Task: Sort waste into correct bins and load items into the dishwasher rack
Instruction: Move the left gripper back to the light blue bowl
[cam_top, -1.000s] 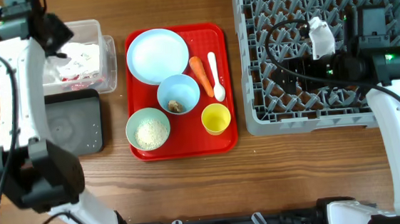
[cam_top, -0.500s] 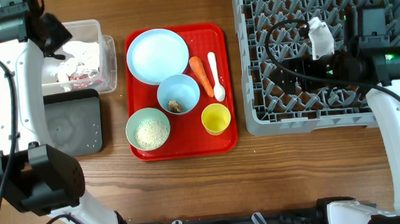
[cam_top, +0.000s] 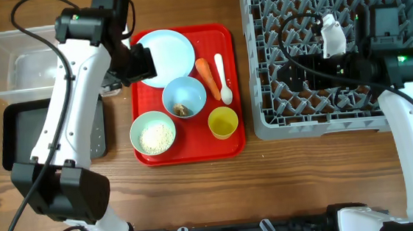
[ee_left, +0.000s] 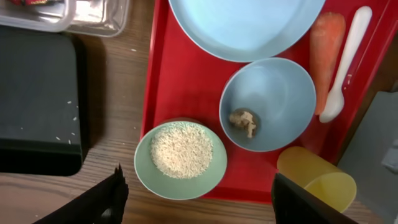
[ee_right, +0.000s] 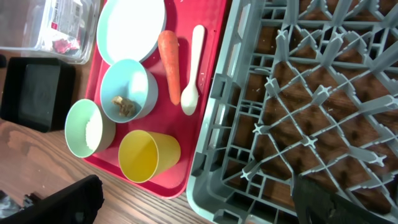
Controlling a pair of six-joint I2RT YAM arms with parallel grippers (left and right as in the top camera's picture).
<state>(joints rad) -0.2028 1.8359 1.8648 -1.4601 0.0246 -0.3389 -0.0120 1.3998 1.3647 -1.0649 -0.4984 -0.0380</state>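
My left gripper (cam_top: pixel 138 65) (ee_left: pixel 199 208) is open and empty, above the left edge of the red tray, near the pale blue plate (cam_top: pixel 165 54). The pale green bowl (ee_left: pixel 181 160) holds white rice. The pale blue bowl (ee_left: pixel 268 104) holds the brown lump (ee_left: pixel 244 121). The carrot (cam_top: pixel 206 77), white spoon (cam_top: pixel 222 77) and yellow cup (cam_top: pixel 222 122) lie on the tray. The clear tub (cam_top: pixel 10 64) holds paper scraps (ee_right: pixel 62 25). The black tray (cam_top: pixel 18 138) carries a few grains. My right gripper (cam_top: pixel 291 70) (ee_right: pixel 199 208) is open and empty over the grey rack (cam_top: pixel 339 116).
The flat red tray (cam_top: pixel 194 149) sits mid-table between the bins on the left and the rack on the right. My left arm crosses over the black tray and the tub's right end. A black cable loops over the rack.
My left arm has swung right from over the clear tub to the red tray's left side. The right arm has not moved.
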